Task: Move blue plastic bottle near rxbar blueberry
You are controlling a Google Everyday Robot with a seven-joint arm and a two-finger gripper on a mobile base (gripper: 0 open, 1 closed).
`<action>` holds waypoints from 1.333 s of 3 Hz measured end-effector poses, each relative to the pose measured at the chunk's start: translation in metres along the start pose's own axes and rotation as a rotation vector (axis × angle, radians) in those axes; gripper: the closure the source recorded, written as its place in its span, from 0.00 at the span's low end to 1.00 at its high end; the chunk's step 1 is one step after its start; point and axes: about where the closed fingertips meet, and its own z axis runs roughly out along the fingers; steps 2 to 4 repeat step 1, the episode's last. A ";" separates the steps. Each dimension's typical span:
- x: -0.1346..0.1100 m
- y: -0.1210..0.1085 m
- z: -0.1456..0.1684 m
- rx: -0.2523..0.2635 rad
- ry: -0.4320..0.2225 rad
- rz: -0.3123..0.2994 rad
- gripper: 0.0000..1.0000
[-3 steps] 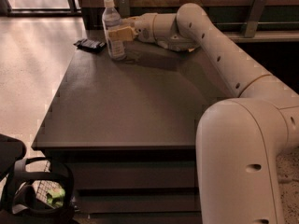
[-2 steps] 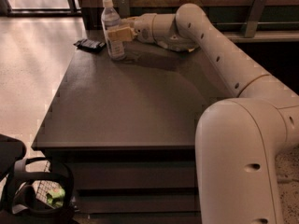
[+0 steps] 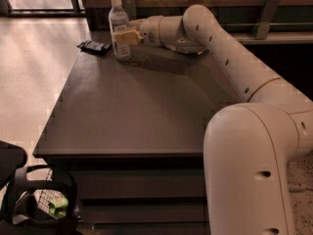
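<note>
The blue plastic bottle (image 3: 119, 27) stands upright at the far left of the dark table (image 3: 137, 106). It is clear, with a white cap and a pale label. My gripper (image 3: 124, 37) reaches in from the right and its yellowish fingers are open at the bottle's lower half. The rxbar blueberry (image 3: 94, 46), a small flat dark wrapper, lies on the table just left of the bottle, a short gap away.
My white arm (image 3: 230, 67) stretches across the table's right side. A wooden wall panel and a metal bracket (image 3: 266, 13) stand behind the table. A black basket with a green item (image 3: 49, 204) sits on the floor at front left.
</note>
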 end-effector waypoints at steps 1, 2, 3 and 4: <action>0.000 0.001 0.002 -0.003 0.000 0.001 0.00; 0.000 0.001 0.002 -0.003 0.000 0.001 0.00; 0.000 0.001 0.002 -0.003 0.000 0.001 0.00; 0.000 0.001 0.002 -0.003 0.000 0.001 0.00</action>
